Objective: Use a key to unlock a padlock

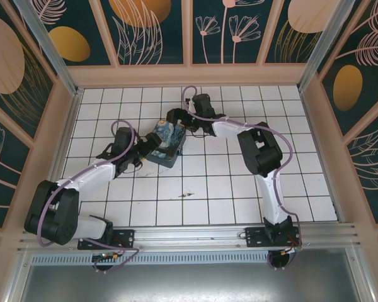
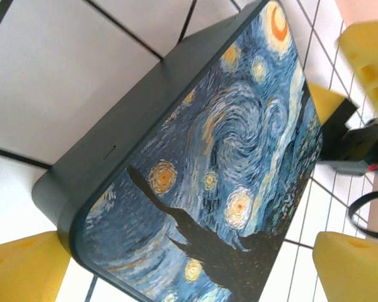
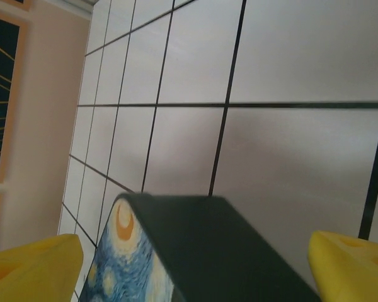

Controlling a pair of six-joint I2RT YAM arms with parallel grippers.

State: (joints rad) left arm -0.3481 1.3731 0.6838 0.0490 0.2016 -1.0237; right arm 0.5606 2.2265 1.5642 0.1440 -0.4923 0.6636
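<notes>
The padlock is at the box's right side. A tiny thin dark sliver, the key point(image 1: 184, 195), lies alone on the white tiles in front of the arms. A starry-night painted box point(image 1: 166, 143) with a dark grey rim lies mid-table. My left gripper point(image 1: 146, 151) is open and straddles the box's near corner point(image 2: 176, 207); a gap shows beside one yellow finger point(image 2: 356, 267). My right gripper point(image 1: 176, 123) is open and starting to close on the far end of the box point(image 3: 220, 251).
The white tiled floor point(image 1: 239, 189) is ringed by a tan frame with dark floral panels point(image 1: 145, 31). Purple cables run along both arms. A metal rail point(image 1: 195, 236) crosses the near edge.
</notes>
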